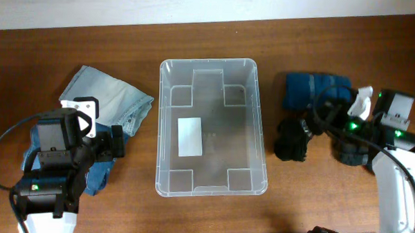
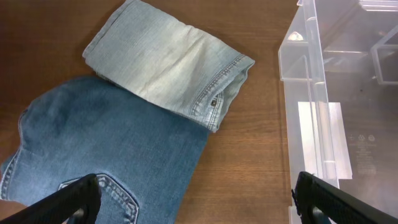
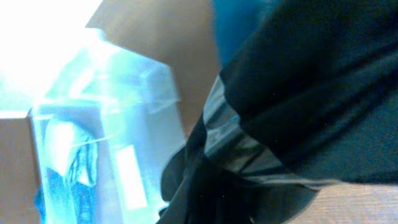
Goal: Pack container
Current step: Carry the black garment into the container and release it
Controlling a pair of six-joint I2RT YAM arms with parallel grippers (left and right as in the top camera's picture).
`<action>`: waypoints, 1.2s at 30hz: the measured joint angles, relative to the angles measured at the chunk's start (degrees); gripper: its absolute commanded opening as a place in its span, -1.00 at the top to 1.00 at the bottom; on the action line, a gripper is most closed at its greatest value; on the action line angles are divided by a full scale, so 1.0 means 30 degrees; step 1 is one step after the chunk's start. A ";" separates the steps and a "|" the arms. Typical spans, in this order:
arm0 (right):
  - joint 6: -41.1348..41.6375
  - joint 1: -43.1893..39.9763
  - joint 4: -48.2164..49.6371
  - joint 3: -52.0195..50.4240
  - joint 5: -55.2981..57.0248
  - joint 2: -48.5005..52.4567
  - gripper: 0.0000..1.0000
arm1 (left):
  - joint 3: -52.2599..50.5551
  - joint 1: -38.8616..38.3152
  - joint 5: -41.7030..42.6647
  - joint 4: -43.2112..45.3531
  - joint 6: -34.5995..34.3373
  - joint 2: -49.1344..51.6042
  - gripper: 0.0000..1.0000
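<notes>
The clear bin (image 1: 224, 141) sat mid-table, bare to its floor: nothing packed yet, every garment outside it. Nearest me, the left gripper (image 2: 200, 202) hung over the darker jeans (image 2: 106, 143) with its jaws spread wide, holding nothing (the paler folded jeans (image 2: 165, 62) lay just beyond). Across the bin, the right gripper (image 1: 312, 128) had closed on a black garment (image 1: 290, 141) and was lifting it. A blue bundle (image 1: 312, 89) lay behind.

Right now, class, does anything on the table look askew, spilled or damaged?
Nothing is spilled or damaged. The container sits straight and empty. Only the black garment right of it looks bunched, unlike the folded light jeans.
</notes>
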 measured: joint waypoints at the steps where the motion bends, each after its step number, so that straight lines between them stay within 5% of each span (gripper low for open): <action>1: -0.0401 0.0481 -0.0539 0.0787 0.0204 -0.0073 0.92 | 0.0007 0.0000 0.0000 -0.0007 0.0000 0.0000 -0.99; 11: -0.3089 0.7635 -0.2514 0.7526 0.2601 -0.0117 0.92 | 0.0015 0.0000 0.0000 -0.0007 0.0000 0.0000 -0.99; 20: -0.3206 1.4695 0.1209 0.8677 0.3847 0.2280 0.92 | 0.0015 0.0000 0.0000 0.0000 0.0000 0.0000 -0.99; 29: -0.2331 1.6123 0.4612 0.8677 0.2433 0.8349 0.92 | 0.0015 0.0000 0.0000 -0.0007 0.0000 0.0000 -0.99; 36: -0.1617 1.6808 0.4998 0.8677 0.1770 0.9100 0.92 | 0.0015 0.0000 0.0000 -0.0007 0.0000 0.0000 -0.99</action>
